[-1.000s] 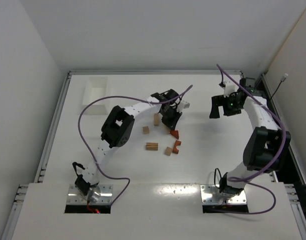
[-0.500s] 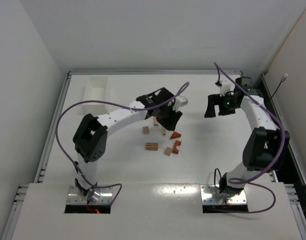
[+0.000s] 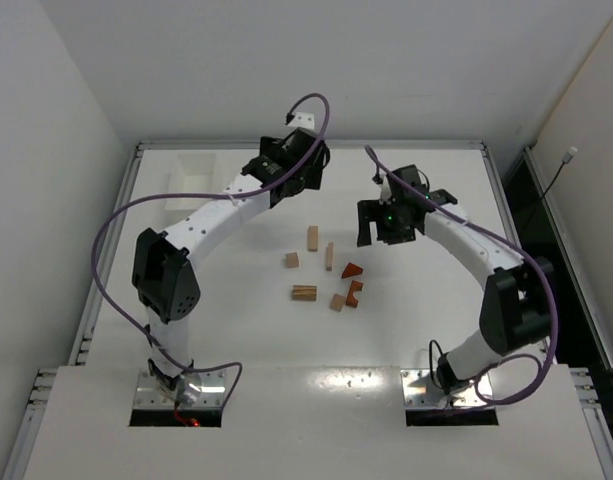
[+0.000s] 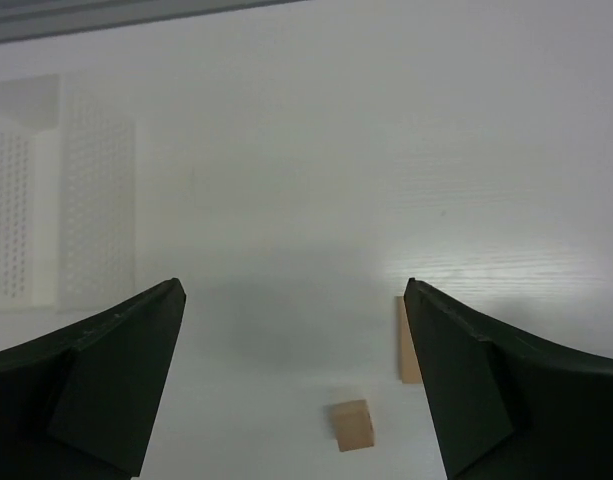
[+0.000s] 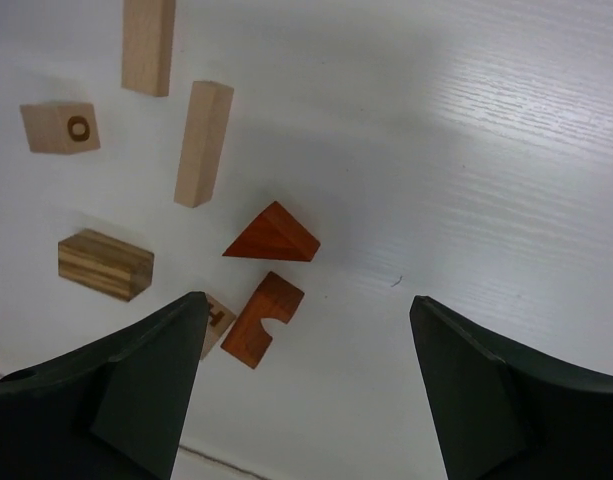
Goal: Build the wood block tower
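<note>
Several wood blocks lie scattered flat on the white table, none stacked, so no tower stands. Among them are a tan bar (image 3: 312,238), a second tan bar (image 3: 329,256), a tan cube (image 3: 292,260), a striped block (image 3: 304,293), a red wedge (image 3: 352,270) and a notched red block (image 3: 355,292). My left gripper (image 3: 284,180) hangs open and empty behind the blocks. Its wrist view shows the cube (image 4: 351,425) and a bar (image 4: 407,345) below the open gripper (image 4: 292,288). My right gripper (image 5: 307,300) is open and empty above the table, just right of the wedge (image 5: 276,235) and the notched block (image 5: 263,317).
A white perforated tray (image 3: 191,180) sits at the back left, also in the left wrist view (image 4: 46,200). A lettered tan cube (image 5: 218,318) lies beside the notched block. Raised rails edge the table on the left, back and right.
My left gripper has opened and drawn away from the blocks toward the back, leaving a tan bar lying beside the wedge. My right arm has swung left to the blocks.
</note>
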Robot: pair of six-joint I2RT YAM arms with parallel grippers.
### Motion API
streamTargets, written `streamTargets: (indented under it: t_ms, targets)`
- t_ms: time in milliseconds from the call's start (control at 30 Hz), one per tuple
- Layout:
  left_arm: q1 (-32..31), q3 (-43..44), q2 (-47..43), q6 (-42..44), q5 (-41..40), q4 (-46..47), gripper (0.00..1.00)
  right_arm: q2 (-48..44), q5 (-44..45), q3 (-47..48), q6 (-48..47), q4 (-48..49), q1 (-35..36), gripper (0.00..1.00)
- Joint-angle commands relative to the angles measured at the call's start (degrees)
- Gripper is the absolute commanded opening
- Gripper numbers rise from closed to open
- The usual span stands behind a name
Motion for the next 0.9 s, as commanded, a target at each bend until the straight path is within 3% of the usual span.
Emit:
streamTargets:
  t_ms: [0, 100, 433, 867]
  targets:
    - [3.1, 2.3, 0.2, -5.7, -7.3, -4.3, 0.9, 4.0, 7.6, 2.8, 8.5, 3.8, 2.5, 0.79]
    - [7.4, 1.6, -1.0, -6.4, -7.8, -4.3, 0.97, 8.6, 9.2, 7.5, 9.1, 3.8, 5.5, 0.76]
    - [19.0, -1.3, -3.4, -8.0, -3.3, -5.4, 0.97, 18.2, 9.9, 13.4, 13.7, 3.3, 11.8, 0.71]
    - [23.9, -4.0, -5.9, -8.0, 0.4, -4.7, 0.97, 25.4, 7.2, 14.1, 13.9, 5.7, 13.9, 0.66]
